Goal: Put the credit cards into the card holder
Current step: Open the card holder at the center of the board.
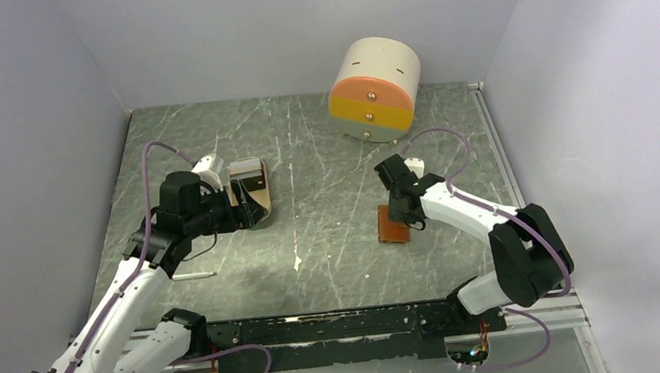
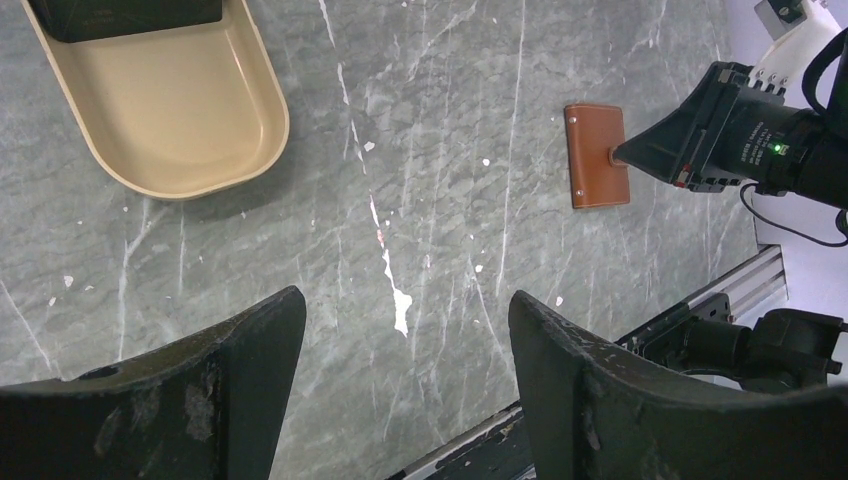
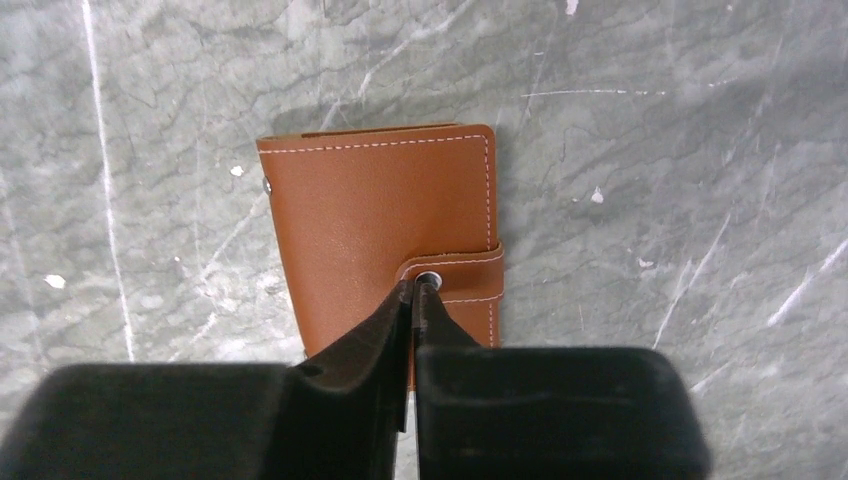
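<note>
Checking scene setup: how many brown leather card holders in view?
1: tan-brown leather card holder, snapped shut, right of centre, at the right gripper tips. No others visible.

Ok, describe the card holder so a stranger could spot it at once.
Start at the round drawer box at the back of the grey table. Nearer, at the right arm's fingers, lies the card holder: the only brown leather rectangle, closed with a snap tab.

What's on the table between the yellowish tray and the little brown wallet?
Nothing. In the left wrist view, only bare grey table with white flecks lies between the tray and the card holder.
</note>
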Action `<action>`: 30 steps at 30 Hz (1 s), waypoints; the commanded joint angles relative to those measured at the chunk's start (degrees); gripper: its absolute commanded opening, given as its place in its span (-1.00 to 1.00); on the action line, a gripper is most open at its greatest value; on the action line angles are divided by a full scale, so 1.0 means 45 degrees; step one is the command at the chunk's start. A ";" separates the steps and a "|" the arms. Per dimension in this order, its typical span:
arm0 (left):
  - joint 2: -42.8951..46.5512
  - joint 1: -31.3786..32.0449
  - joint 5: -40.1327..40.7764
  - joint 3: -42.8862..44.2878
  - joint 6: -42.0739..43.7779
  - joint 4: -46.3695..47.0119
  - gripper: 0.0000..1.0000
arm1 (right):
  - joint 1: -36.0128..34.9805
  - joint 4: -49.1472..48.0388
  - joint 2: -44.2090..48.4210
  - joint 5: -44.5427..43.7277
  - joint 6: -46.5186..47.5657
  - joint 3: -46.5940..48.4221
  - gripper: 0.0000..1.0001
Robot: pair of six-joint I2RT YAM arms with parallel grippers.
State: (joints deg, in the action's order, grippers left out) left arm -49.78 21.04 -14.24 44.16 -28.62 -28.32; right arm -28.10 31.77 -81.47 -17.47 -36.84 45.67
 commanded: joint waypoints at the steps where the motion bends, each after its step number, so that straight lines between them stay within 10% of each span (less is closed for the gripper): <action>1: 0.0008 -0.0105 -0.0024 0.0073 -0.0201 0.0102 0.58 | -0.0056 0.0385 -0.0215 -0.0725 0.0003 0.0359 -0.44; 10: 0.0066 -0.0105 0.0043 0.0079 -0.0164 -0.0034 0.57 | -0.0045 -0.0047 -0.0978 -0.0409 0.0152 0.0131 -0.24; 15: 0.0048 -0.0110 0.0114 0.0012 -0.0124 -0.0037 0.56 | -0.0057 -0.0125 -0.0896 -0.0261 0.0374 0.0105 -0.98; 30: -0.0364 -0.0115 -0.2652 -0.0780 -0.0863 0.1820 0.43 | -0.2134 -0.1747 0.2651 0.3843 0.0084 0.1125 -1.00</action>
State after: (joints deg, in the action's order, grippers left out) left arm -50.28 21.04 -17.45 42.44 -30.50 -25.96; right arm -35.88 29.36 -73.95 -7.97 -34.79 48.21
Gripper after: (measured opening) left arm 0.706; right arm 0.017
